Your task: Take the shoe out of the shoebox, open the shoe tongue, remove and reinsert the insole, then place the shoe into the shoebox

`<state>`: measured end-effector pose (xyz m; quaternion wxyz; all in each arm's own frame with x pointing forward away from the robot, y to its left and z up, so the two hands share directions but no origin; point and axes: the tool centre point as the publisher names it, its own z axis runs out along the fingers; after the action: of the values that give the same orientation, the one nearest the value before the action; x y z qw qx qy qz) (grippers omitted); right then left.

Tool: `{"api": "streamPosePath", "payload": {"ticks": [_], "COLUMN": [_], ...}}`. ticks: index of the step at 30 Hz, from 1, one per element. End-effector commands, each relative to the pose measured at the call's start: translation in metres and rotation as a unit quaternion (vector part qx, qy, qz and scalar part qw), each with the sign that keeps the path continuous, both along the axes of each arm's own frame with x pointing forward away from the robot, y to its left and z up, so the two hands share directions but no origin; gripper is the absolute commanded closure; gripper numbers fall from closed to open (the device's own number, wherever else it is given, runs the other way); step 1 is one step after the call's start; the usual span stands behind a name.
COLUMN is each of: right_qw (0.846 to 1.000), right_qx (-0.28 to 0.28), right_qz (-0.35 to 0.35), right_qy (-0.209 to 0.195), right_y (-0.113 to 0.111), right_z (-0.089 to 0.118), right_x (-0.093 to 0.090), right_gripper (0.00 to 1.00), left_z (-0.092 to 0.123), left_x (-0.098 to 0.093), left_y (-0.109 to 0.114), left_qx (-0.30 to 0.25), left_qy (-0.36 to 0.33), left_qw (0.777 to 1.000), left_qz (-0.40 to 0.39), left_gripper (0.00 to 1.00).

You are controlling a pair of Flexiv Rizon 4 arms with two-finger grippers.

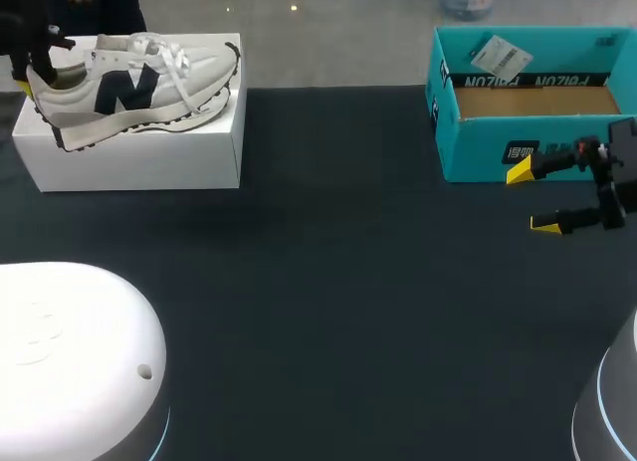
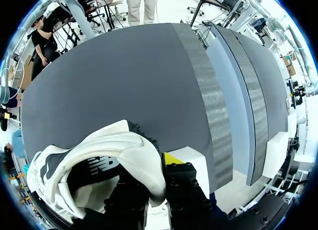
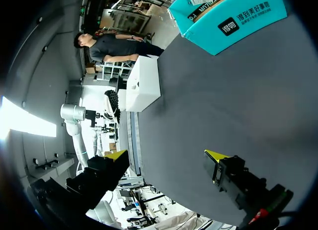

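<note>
The left gripper (image 2: 151,173) pinches the heel collar of the one shoe (image 1: 129,93), a white lace-up with a dark side letter and a toothed sole, held in the air above the white box (image 1: 149,157). The right gripper (image 1: 532,197) gapes wide, holding nothing, just in front of the open teal cardboard box (image 1: 478,147). Both boxes sit on the dark matte table (image 1: 328,282).

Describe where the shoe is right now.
In the head view the shoe is at the table's far left, hanging in the air over the white box, with the left end effector gripping its heel.
</note>
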<state>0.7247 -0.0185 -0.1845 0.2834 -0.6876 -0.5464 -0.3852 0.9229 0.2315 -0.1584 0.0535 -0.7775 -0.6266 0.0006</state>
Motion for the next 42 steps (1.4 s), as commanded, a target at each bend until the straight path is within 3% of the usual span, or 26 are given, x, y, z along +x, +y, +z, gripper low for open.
{"api": "streamPosePath", "payload": {"ticks": [1,16,26,34,42], "right_qw": [1.000,1.000,1.000,1.000,1.000], "right_qx": [-0.002,-0.002,-0.002,-0.002,-0.002], "right_qz": [-0.001,-0.001,-0.001,-0.001,-0.001], "right_qy": [0.000,0.000,0.000,0.000,0.000], "right_y": [0.001,0.001,0.001,0.001,0.001], "right_z": [0.000,0.000,0.000,0.000,0.000], "right_x": [-0.001,-0.001,-0.001,-0.001,-0.001], "right_gripper": [0.00,0.00,0.00,0.00,0.00], "left_z": [0.006,0.024,0.023,0.020,0.016], "left_x": [-0.039,-0.128,-0.181,-0.206,-0.212], "left_y": [-0.012,-0.095,-0.139,-0.169,-0.186], "left_qx": [-0.002,-0.010,0.001,0.000,0.001], "left_qy": [-0.056,-0.088,-0.091,-0.096,-0.092], "left_qw": [0.998,0.995,0.995,0.994,0.994], "left_qz": [-0.003,-0.041,-0.047,-0.051,-0.062], "left_gripper": [1.00,1.00,1.00,1.00,1.00]}}
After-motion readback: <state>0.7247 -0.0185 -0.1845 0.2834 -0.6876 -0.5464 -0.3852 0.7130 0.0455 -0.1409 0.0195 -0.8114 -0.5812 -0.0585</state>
